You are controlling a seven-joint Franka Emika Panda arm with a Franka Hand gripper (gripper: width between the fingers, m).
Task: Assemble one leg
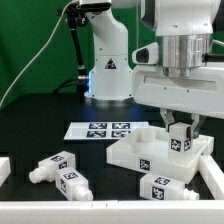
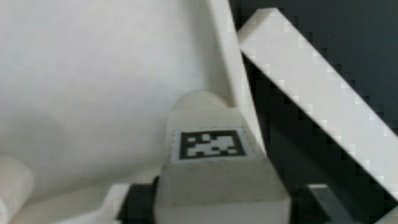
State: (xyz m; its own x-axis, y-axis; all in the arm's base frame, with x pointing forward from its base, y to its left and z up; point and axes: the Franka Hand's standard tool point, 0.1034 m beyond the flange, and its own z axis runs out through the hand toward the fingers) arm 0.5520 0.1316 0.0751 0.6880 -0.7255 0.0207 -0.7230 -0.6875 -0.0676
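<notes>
Exterior view shows the gripper [image 1: 180, 133] clenched on one leg [image 1: 180, 141], held upright with its tagged face outward, directly over the near right corner of the large flat white block [image 1: 135, 152] on the exterior view's right. The fingers [image 1: 170, 131] close on opposite sides of the post near its upper end, set just wide enough for the post's width and no more. Whether the leg's lower end already touches the block or sits in a corner hole cannot be told from either picture. Wrist view confirms the grasp: the leg [image 2: 214, 140] stands between the two dark pads [image 2: 146, 205], with its tag facing the camera and the block's [image 2: 89, 90] broad white surface just beyond. Judged as handling: the leg appears to be a light, rigid plastic post with smooth, somewhat slippery sides, so a firm flat grip on two opposite faces, high on the body and clear of the narrower peg end, suits it best; it should not deform, though it may twist in the pads if pressed off-axis. Below and away from the gripper, three spare legs lie on the table: two [image 1: 62, 174] well apart from it, one [image 1: 162, 186] nearer. The marker board [image 1: 100, 130] lies flat beyond the block.
</notes>
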